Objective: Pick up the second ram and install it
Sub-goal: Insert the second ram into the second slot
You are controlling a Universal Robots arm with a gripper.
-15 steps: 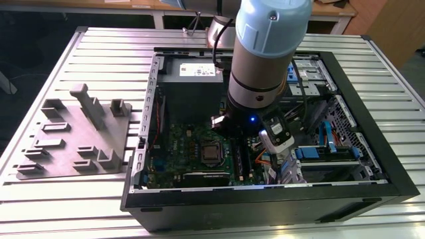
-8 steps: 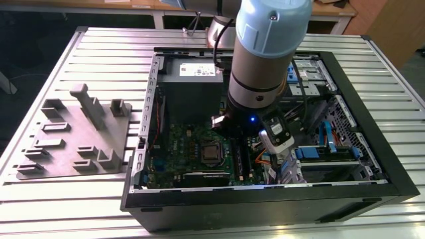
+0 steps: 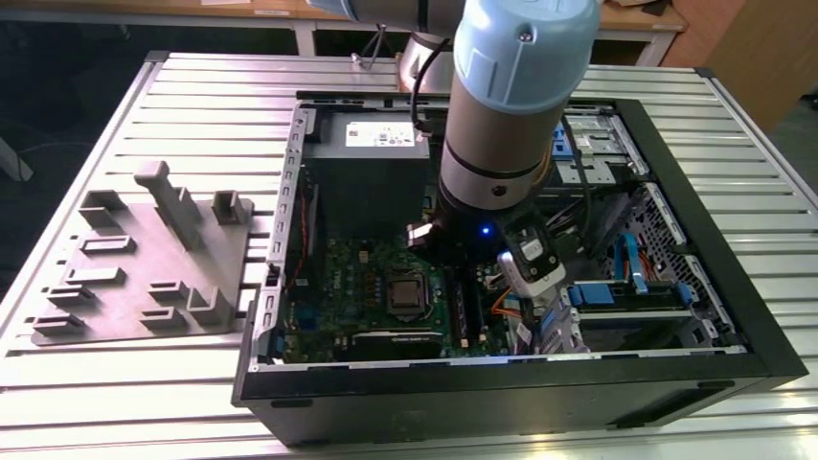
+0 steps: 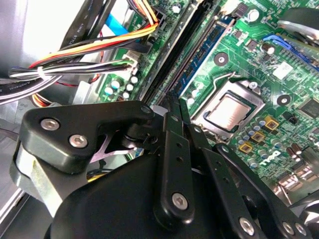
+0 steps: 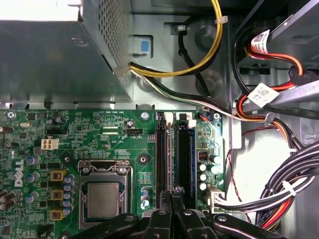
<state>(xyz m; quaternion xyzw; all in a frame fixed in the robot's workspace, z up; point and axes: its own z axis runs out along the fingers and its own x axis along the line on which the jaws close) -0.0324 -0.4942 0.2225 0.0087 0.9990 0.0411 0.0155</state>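
My gripper (image 5: 175, 191) (image 4: 178, 102) reaches down into the open computer case (image 3: 715, 316), over the memory slots of the green motherboard (image 5: 99, 129) (image 3: 371, 278). Its fingers are drawn together on the top edge of the second ram (image 5: 172, 149), a thin dark stick standing edge-up in a slot between the long black slot strips (image 5: 161, 154). In the second wrist view the stick (image 4: 183, 52) runs away from the fingertips along the slots. In the exterior view the arm's wrist (image 3: 492, 192) covers most of the gripper and part of the slots.
The processor socket (image 5: 102, 199) (image 4: 232, 112) lies beside the slots. The grey power supply (image 5: 50, 59) (image 3: 371, 134) fills the case's far left corner. Cable bundles (image 5: 279, 199) (image 4: 75, 69) crowd the slots' other side. A grey fixture block (image 3: 141, 259) stands on the slatted table (image 3: 217, 105), at the exterior view's left.
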